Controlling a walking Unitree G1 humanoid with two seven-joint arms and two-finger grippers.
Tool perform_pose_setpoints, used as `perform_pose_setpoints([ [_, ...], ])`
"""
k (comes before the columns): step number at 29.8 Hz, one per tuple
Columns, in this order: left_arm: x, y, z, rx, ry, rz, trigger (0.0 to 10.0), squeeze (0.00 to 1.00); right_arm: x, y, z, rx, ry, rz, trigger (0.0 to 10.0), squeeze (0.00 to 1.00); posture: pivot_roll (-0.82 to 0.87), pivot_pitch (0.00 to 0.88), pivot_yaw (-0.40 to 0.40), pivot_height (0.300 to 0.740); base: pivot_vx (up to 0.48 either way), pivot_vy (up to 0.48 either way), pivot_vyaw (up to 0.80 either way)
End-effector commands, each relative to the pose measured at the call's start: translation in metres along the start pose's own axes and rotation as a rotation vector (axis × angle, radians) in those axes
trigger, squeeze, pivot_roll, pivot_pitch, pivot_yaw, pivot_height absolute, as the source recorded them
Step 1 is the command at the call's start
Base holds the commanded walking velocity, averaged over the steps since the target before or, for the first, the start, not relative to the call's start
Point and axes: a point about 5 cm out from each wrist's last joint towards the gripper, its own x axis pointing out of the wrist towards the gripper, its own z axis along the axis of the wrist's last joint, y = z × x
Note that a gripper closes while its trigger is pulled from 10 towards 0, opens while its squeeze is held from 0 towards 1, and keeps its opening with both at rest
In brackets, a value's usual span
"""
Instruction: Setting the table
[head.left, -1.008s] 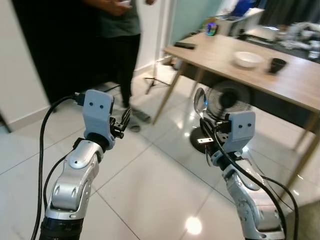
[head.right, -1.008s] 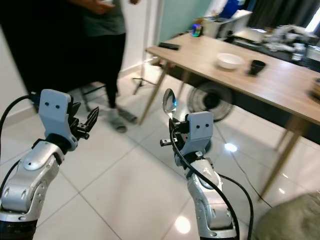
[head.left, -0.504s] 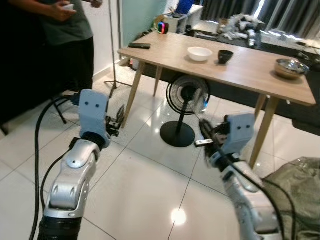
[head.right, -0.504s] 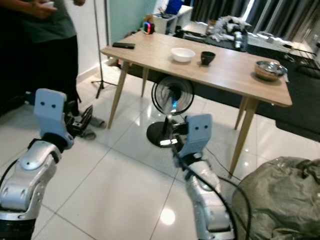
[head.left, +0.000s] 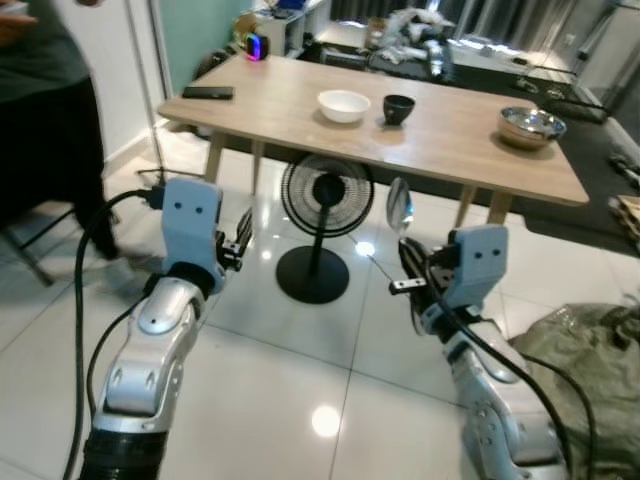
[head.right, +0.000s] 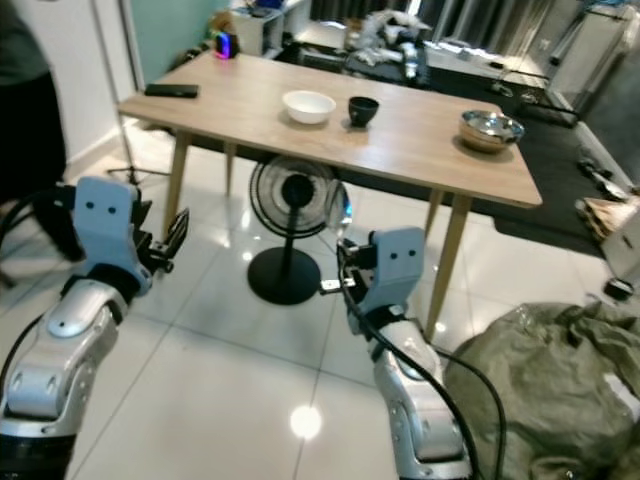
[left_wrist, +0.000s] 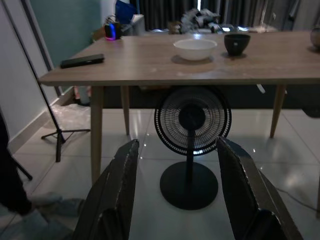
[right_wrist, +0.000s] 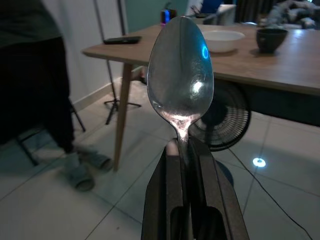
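My right gripper (head.left: 408, 262) is shut on the handle of a metal spoon (head.left: 399, 205), bowl end up, held over the floor in front of the wooden table (head.left: 455, 135). The right wrist view has the spoon (right_wrist: 181, 70) upright between the closed fingers (right_wrist: 169, 170). My left gripper (head.left: 240, 233) is raised at the left, open, with nothing between its fingers (left_wrist: 117, 190). A white bowl (head.left: 343, 104), a dark cup (head.left: 399, 108) and a metal bowl (head.left: 532, 125) stand on the table.
A standing fan (head.left: 324, 195) sits under the table on the tiled floor. A black remote (head.left: 209, 92) lies at the table's left end. A person in dark trousers (head.left: 40, 140) stands at far left. A grey-green bag (head.left: 590, 345) lies on the floor at right.
The camera has swung to the right: the table now lies straight ahead and the person has slid to the left edge. The spoon stays in my right gripper.
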Motion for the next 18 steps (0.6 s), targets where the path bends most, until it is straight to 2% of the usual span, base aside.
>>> perform_pose_setpoints([
  [1,-0.0002,-0.005,0.0008,-0.005,-0.005,-0.016,10.0,0.0,-0.0016,-0.0056,-0.0004,-0.011,0.007,-0.02,10.0,0.0,-0.04,0.0,0.033,0.74,0.48,0.0,-0.77],
  [12,0.0004,-0.005,0.0005,-0.001,-0.005,-0.018,10.0,0.0,-0.0005,-0.0072,-0.0002,-0.022,0.006,-0.032,10.0,0.0,-0.03,0.0,0.035,0.74,0.48,0.0,-0.78],
  [15,0.0005,-0.0049,0.0006,-0.001,-0.006,-0.019,10.0,0.0,0.0,-0.0076,0.0007,-0.023,0.0,-0.037,10.0,0.0,-0.03,0.0,0.036,0.74,0.48,0.0,-0.43],
  [18,0.0006,-0.0048,0.0005,0.0,-0.006,-0.019,10.0,0.0,0.0008,-0.007,0.0019,-0.019,-0.009,-0.035,10.0,0.0,-0.03,0.0,0.035,0.74,0.48,0.0,0.0],
])
